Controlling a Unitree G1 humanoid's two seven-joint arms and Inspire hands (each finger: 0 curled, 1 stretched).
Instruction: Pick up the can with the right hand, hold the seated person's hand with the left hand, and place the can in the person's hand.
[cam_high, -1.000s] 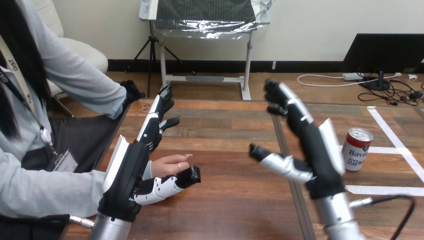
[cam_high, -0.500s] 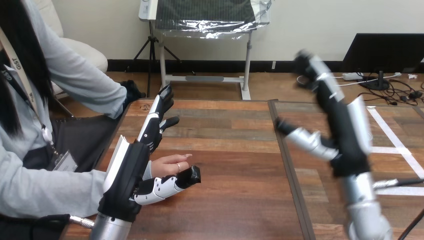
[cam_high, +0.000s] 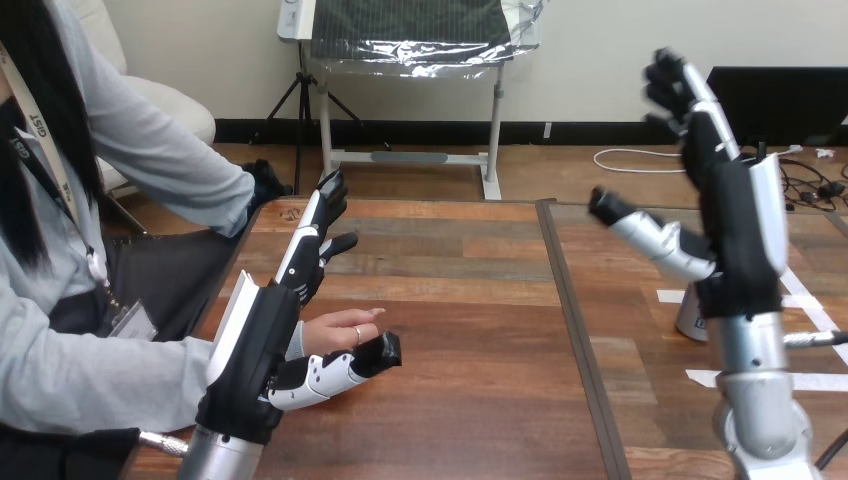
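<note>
Open-fingered right hand (cam_high: 740, 220) stands over the half-hidden can (cam_high: 688, 318), seemingly apart from it; well left of the can, the left hand (cam_high: 255, 350), fingers straight, flanks the person's hand (cam_high: 335, 330).

- L arm (cam_high: 215, 455): I see it come in bottom-left, forearm angled fwd.
- L hand (cam_high: 255, 345): low, white back shell facing left. L fingers (cam_high: 315, 225) straight, pointing fwd; L thumb (cam_high: 335, 370) stuck out to the right.
- R arm (cam_high: 750, 390): rises near-vertical at bottom-right.
- R hand (cam_high: 735, 225): held high. R fingers (cam_high: 690, 105) straight, pointing up; R thumb (cam_high: 650, 230) out to the left, hand spread wide.
</note>
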